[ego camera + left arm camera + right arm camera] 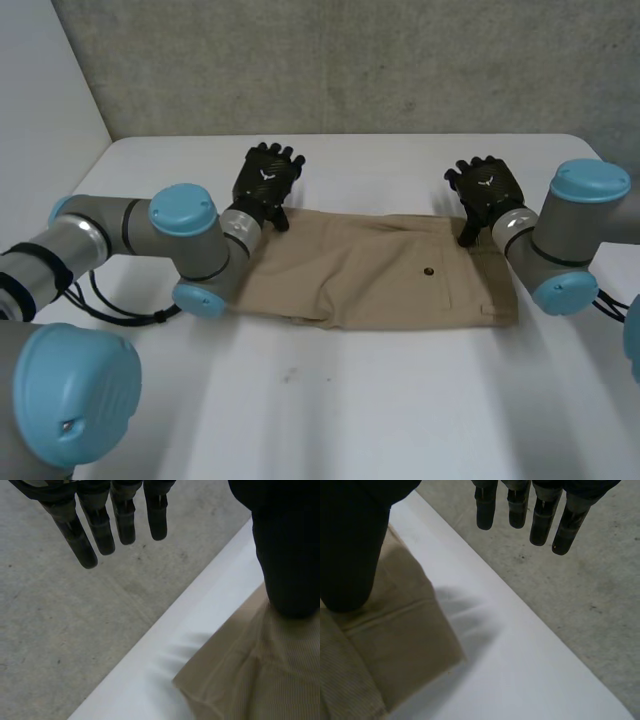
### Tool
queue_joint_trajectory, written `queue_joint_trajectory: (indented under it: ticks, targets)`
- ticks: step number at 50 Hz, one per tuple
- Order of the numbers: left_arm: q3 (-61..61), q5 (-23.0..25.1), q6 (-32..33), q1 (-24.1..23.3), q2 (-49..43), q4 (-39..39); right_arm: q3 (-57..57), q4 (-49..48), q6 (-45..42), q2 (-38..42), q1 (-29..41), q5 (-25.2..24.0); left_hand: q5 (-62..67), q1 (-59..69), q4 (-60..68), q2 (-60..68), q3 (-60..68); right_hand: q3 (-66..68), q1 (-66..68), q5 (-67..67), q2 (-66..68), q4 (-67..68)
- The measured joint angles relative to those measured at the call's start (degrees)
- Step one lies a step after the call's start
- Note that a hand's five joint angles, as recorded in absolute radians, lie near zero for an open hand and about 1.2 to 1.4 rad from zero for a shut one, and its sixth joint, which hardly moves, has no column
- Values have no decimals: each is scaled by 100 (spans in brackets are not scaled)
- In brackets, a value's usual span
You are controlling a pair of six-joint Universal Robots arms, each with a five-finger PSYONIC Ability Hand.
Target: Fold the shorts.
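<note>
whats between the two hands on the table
In the head view, only bare table between the left hand and right hand; the shorts lie just nearer.

The left arm point(195, 245) hides one end of the shorts point(370, 275); the right arm point(550, 245) covers their opposite far corner.

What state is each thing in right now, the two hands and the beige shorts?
shorts: lying flat on the white table, no part lifted.
left hand: open, fingers straight, thumb above a far corner of the shorts.
right hand: open, fingers straight, thumb above the other far corner.
</note>
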Motion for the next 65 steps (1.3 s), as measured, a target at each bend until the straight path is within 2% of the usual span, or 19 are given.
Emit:
queue_joint_trajectory:
  ticks: [10, 19, 25, 27, 28, 30, 31, 32, 34, 41, 51, 59, 65]
  targets:
    - [1342, 5, 22, 229, -805, 7, -472, -763, -541, 392, 70, 242, 442, 390, 434, 434, 457, 0, 0, 0, 0, 0]
    - [1466, -37, 16, 354, -886, 3, -257, -1062, -558, 300, 93, 109, 481, 408, 465, 469, 481, 0, 0, 0, 0, 0]
    - [530, -67, -19, 356, -208, 46, 637, -1172, -357, -638, 79, 104, 456, 397, 451, 455, 470, 0, 0, 0, 0, 0]
    - [446, -67, -23, 356, -141, 55, 707, -1175, -337, -715, 75, 108, 456, 397, 451, 455, 470, 0, 0, 0, 0, 0]
    - [-90, -64, -59, 352, 284, 102, 1116, -1181, -208, -1160, 54, 120, 431, 389, 436, 454, 469, 0, 0, 0, 0, 0]
    - [-90, -64, -59, 352, 284, 102, 1116, -1181, -208, -1160, 54, 120, 431, 389, 436, 454, 469, 0, 0, 0, 0, 0]
    - [-289, -63, -76, 349, 440, 123, 1353, -1176, -125, -1423, 40, 129, 410, 389, 425, 454, 469, 0, 0, 0, 0, 0]
    - [-828, -62, -157, 338, 850, 177, 1929, -1141, 82, -2016, 8, 138, 373, 378, 406, 434, 452, 0, 0, 0, 0, 0]
    - [-1200, -63, -286, 323, 1110, 192, 2304, -1074, 201, -2350, -21, 139, 247, 313, 278, 319, 344, 0, 0, 0, 0, 0]
    - [-2422, -74, -939, 276, 1963, 79, 3351, -372, 467, -3021, -252, 120, -224, -131, -164, -141, -108, 20, 4, 2, 9, 3]
    - [-3797, -122, -1531, 181, 2974, -455, 4133, 500, 732, -3083, -558, 25, -433, -299, -351, -373, -302, 414, 30, 290, 402, 315]
    - [-4381, -396, -1835, 136, 3450, -788, 4371, 158, 747, -2837, -597, -42, -498, -366, -429, -443, -357, 1111, 869, 903, 1075, 1009]
    - [-4720, -503, -2026, 141, 3757, -824, 4387, -278, 719, -2580, -593, -47, -506, -424, -466, -464, -397, 2405, 1924, 2125, 2397, 2299]
